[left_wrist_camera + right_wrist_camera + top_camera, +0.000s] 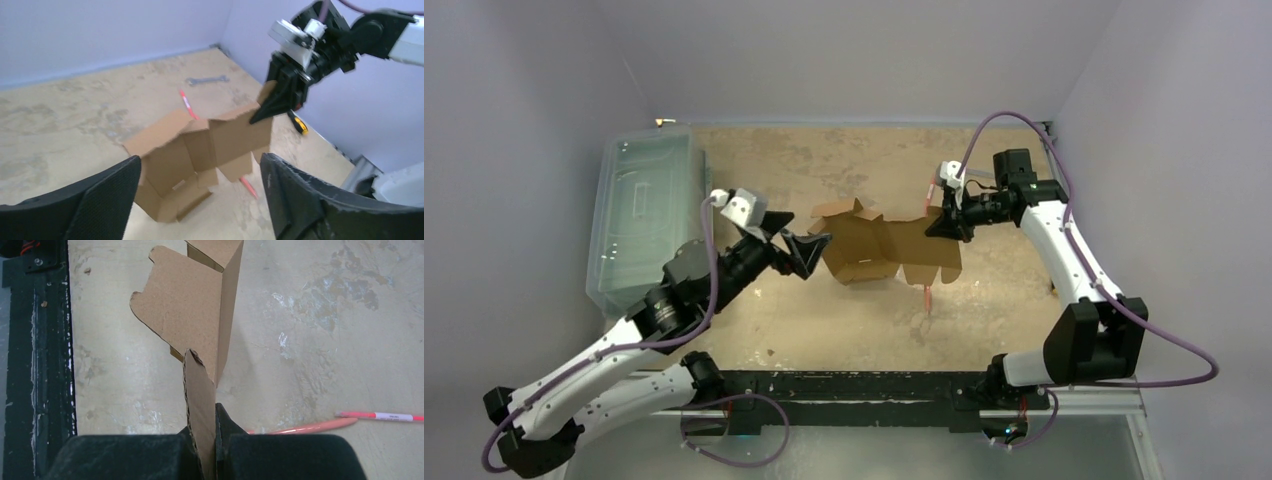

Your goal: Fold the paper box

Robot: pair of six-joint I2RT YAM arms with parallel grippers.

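Pinched paper box [874, 250] flap in right gripper [936, 228] | held left gripper [816, 254] spread, box just ahead | judged mid-fold, walls half up | next needed nearest wall pushed upright

Overhead view. A tan worktop [824, 330], its surface worn and mottled with darker brown stains and pale scuffs, fills the middle of the frame. Plain pale lavender walls enclose it on three sides: the back wall [854, 50] across the top, the left wall [514, 150] and the right wall [1184, 150] at the edges. A black rail [854, 385], flecked with white, runs along the worktop's lower edge. A clear plastic bin [639, 215] stands at the upper left, against the left wall. Lighting is even and diffuse; shadows are soft.
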